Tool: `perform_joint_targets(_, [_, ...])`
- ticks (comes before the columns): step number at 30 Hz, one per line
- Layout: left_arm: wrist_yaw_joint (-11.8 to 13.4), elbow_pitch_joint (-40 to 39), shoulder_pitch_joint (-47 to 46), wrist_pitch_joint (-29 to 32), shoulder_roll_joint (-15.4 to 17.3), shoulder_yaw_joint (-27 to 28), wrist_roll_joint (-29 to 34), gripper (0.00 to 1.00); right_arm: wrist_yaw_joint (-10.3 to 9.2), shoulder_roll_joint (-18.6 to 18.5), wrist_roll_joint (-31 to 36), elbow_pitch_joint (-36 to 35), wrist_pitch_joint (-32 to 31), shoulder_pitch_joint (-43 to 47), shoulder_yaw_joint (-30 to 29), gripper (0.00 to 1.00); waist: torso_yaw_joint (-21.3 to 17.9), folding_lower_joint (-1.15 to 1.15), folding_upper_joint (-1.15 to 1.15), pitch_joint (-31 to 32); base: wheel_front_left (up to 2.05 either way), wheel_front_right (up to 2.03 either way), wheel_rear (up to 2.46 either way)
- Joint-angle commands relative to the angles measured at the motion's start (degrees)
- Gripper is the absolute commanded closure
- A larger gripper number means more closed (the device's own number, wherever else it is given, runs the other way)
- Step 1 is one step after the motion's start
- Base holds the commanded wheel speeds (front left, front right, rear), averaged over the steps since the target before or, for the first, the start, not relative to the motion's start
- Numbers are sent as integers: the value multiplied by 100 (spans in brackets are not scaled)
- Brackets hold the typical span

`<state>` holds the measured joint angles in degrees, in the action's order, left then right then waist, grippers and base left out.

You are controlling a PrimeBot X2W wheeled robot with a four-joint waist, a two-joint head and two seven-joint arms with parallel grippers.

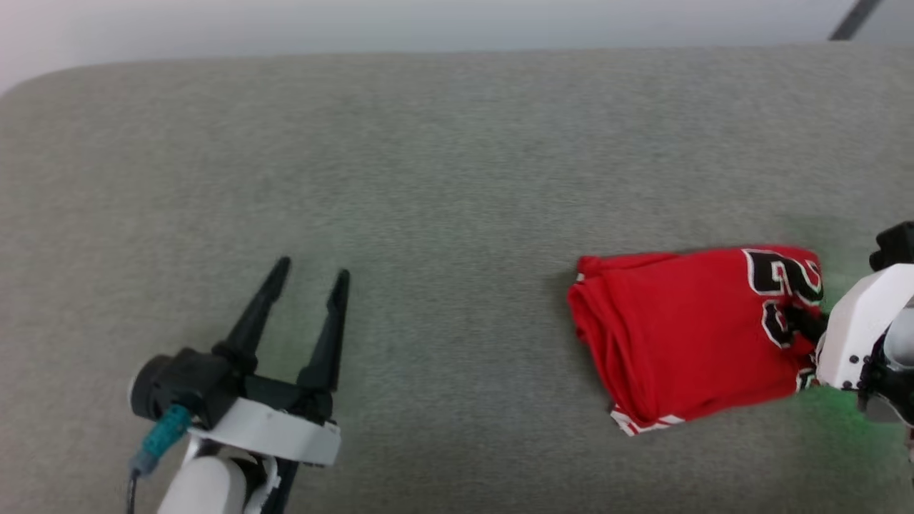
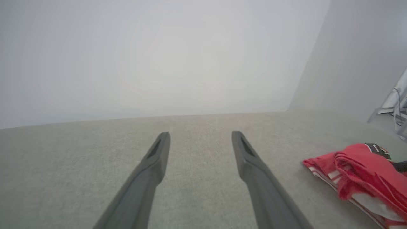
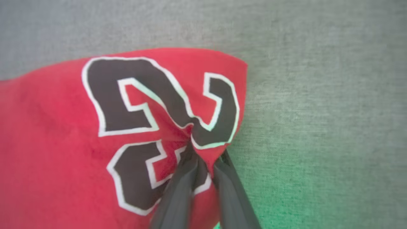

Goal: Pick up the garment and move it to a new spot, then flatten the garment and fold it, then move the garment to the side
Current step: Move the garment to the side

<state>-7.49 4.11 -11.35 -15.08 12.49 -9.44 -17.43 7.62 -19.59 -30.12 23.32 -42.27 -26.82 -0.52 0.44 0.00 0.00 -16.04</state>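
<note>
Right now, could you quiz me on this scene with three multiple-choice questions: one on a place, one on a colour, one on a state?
1. Where does the shirt lie in the head view?
A) far left B) centre C) right
2. What colour are its numerals?
A) black, edged white B) blue C) yellow
3. How does the left gripper stand?
A) shut on the shirt B) open over the grey surface C) shut on nothing

Answers:
1 C: it lies at the right, where the right gripper pinches it.
2 A: the right wrist view shows them close up.
3 B: its jaws stand apart, well clear of the shirt.
</note>
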Motion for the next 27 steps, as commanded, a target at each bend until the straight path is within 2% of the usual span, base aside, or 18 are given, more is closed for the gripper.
perform_joint_targets(1, [6, -60, -63, -2, 59, -19, -5, 0, -25, -88, 14, 87, 71, -9, -50, 100, -388, 0, 0, -105, 0, 0, 0])
perform_joint_targets(7, [6, -599, -269, -2, 271, -346, 6, 0, -17, -188, 26, 98, 858, -162, -492, 100, -1013, 0, 0, -268, 0, 0, 0])
perform_joint_targets(15, [6, -647, -678, -2, 620, -599, 86, 0, -17, -172, 358, 511, 2058, -428, -1184, 100, -1720, 0, 0, -633, 0, 0, 0])
perform_joint_targets(21, [5, -666, -1042, -2, 984, -599, 29, 0, -17, -336, 900, 1021, 2589, -910, -1519, 100, -1966, 0, 0, -875, 0, 0, 0])
perform_joint_targets(27, [5, -790, -1358, -2, 1334, -597, -69, 0, -17, -547, 1649, 1533, 3121, -1428, -1894, 100, -1951, 0, 0, -1010, 0, 0, 0])
